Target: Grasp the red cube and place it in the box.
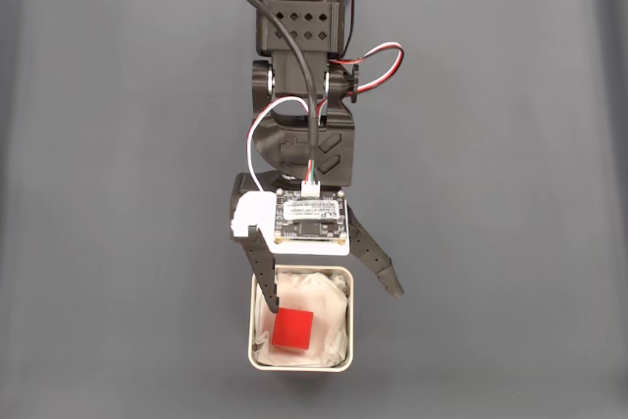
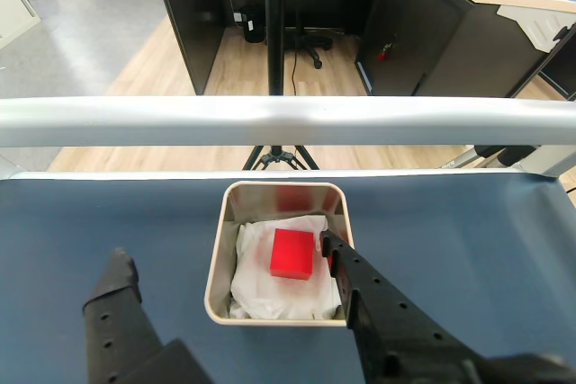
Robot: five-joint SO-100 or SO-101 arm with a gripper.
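Note:
The red cube (image 1: pixel 292 329) (image 2: pixel 292 253) lies on the white paper lining inside the box (image 1: pixel 350 331) (image 2: pixel 216 269), free of both fingers. My gripper (image 1: pixel 332 301) (image 2: pixel 225 254) hangs open over the box. In the fixed view one black finger (image 1: pixel 265 277) dips into the box just left of the cube, and the other finger (image 1: pixel 378 267) stands outside the box's right wall. In the wrist view the finger (image 2: pixel 360 285) inside the box is right of the cube, while the other finger (image 2: pixel 112 299) is over the bare mat.
The box stands on a dark grey-blue table mat (image 1: pixel 118 242) with bare surface on both sides. A silver rail (image 2: pixel 288 121) runs along the table's far edge in the wrist view, with a tripod and office floor beyond it.

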